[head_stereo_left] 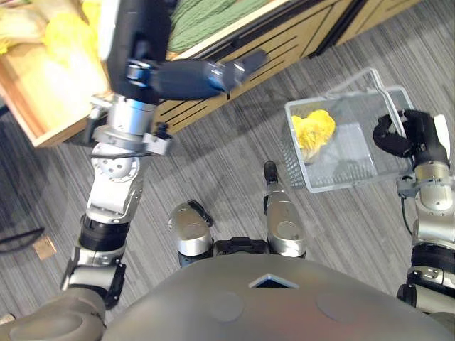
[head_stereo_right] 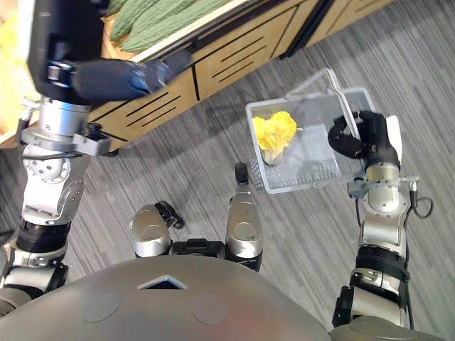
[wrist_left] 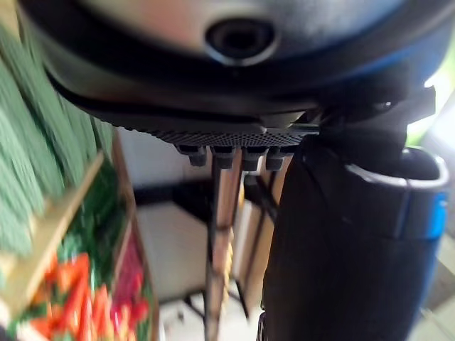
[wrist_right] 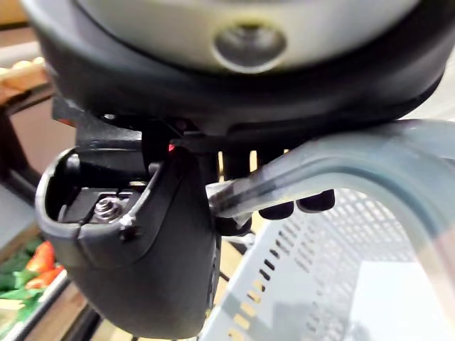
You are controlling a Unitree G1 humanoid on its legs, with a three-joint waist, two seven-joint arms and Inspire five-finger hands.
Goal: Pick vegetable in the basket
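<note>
- We see a clear plastic basket hanging over the grey striped floor, to the robot's right.
- A yellow leafy vegetable lies inside the basket, against the wall nearest the robot's middle.
- The right hand is at the basket's far side. In the right wrist view its fingers are curled round the basket's clear handle, holding it.
- The left hand is raised in front of a wooden produce stand, well apart from the basket. Its fingers are stretched out straight and hold nothing.
- On the stand, more yellow leafy vegetables fill a tray on the left, and green vegetables lie beside them.
</note>
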